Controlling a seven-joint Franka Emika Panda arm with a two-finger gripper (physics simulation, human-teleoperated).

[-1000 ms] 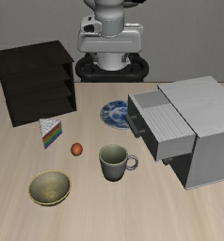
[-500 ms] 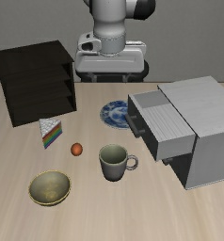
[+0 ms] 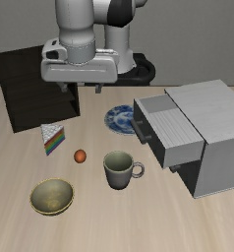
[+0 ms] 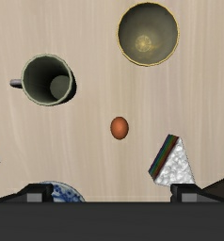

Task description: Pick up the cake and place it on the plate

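While the exterior view shows most of the plate [image 3: 120,118], wrist view clips it — pincer [image 4: 112,194] spread wide, cake [image 4: 172,162] apparently beside one fingertip.

The arm [image 3: 89,18] is made of rounded links, white and light grey, with darker shading at the joints. At its end there is a wide, flat housing [image 3: 80,61] in pale grey with soft edges. The two fingers [image 4: 191,192] are dark, almost black, with small grey tips. The base [image 3: 141,67] is a dark round disc.
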